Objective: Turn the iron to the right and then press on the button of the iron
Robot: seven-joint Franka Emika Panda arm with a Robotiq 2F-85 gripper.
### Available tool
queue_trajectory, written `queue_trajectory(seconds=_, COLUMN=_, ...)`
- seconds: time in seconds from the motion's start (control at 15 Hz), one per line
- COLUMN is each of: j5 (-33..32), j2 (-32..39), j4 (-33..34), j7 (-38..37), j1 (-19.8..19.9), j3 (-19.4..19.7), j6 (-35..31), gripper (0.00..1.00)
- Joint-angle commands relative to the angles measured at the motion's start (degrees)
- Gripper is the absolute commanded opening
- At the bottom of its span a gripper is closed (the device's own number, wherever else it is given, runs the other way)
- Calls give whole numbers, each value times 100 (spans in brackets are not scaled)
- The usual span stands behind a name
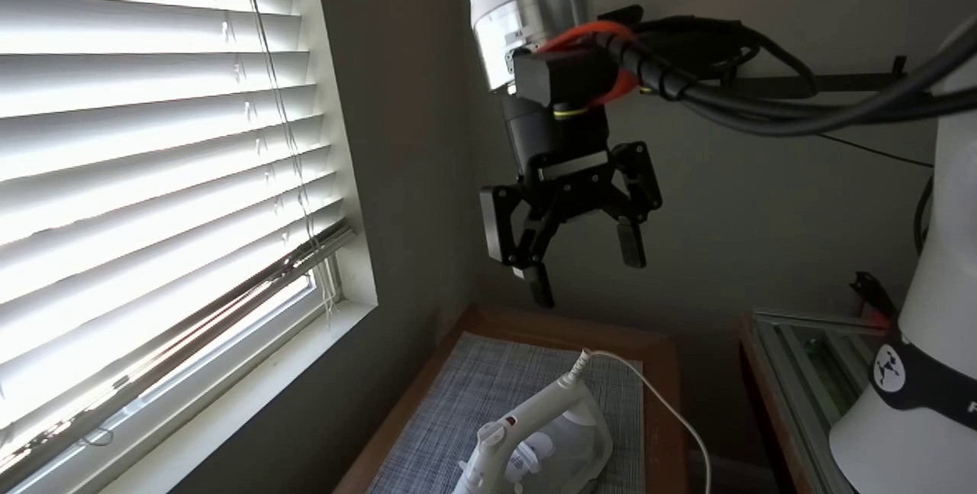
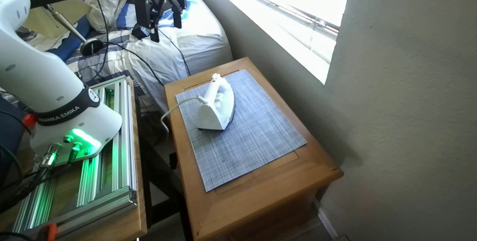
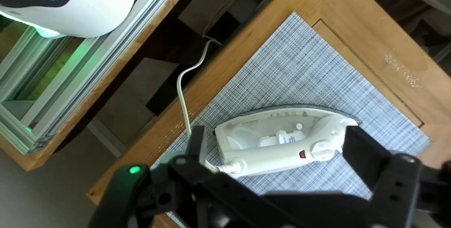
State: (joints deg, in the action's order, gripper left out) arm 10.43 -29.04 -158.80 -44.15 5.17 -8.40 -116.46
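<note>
The white iron rests on its soleplate on a grey woven mat. Its front is cut off in that exterior view; the whole iron shows in an exterior view. In the wrist view the iron lies with its nose to the right and its cord end to the left. A dial, a small red window and small buttons sit toward the front of the handle. My gripper is open and empty, well above the iron, its fingers spread; it also shows in an exterior view and the wrist view.
The mat lies on a wooden table beside a wall and window. The iron's thin cord runs over the table edge. The robot base stands on a railed bench across a gap. A bed stands behind.
</note>
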Motion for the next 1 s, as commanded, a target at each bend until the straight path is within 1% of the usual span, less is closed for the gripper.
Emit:
queue_trajectory(seconds=0.0, j5=-35, j2=14, j4=7, j7=-26, j1=-63, j3=70, j6=9, gripper=100)
queue_trajectory(seconds=0.27, j5=-35, j2=14, j4=10, j7=-25, j1=-64, j3=72, j6=9, gripper=100)
queue_trajectory(seconds=0.4, j5=215, j2=170, j4=12, j7=-264, j1=-6, j3=137, j6=-308, gripper=100)
queue_trajectory(seconds=0.6, j5=411, j2=431, j4=7, j7=-745, j1=-58, j3=51, j6=-922, gripper=100)
queue_trajectory(seconds=0.8, j5=332, j2=873, j4=4, j7=-1377, j1=-44, j3=-90, j6=-1441, gripper=100)
queue_trajectory(seconds=0.93, j5=284, j2=1200, j4=-1, j7=-1740, j1=-66, j3=-116, j6=-1809, gripper=100)
